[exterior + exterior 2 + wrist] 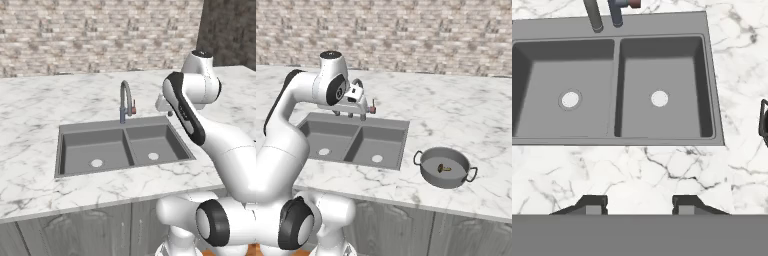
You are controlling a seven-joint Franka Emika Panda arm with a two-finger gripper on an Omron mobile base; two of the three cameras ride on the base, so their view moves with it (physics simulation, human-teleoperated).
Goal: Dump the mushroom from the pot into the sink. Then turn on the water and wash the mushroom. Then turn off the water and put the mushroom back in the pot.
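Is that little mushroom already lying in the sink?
No, the mushroom sits inside the pot on the counter, right of the sink.

Even, bright, flat rendered light all round, no glare. White marble surface (35, 130) looks washed and slightly soft; brick wall texture blurry. Dark grey rectangular double-basin sink (614, 132) shows mild shading on its inner walls. No visible shadow under the wide dark grey metal pot (446, 167). No edge distortion.
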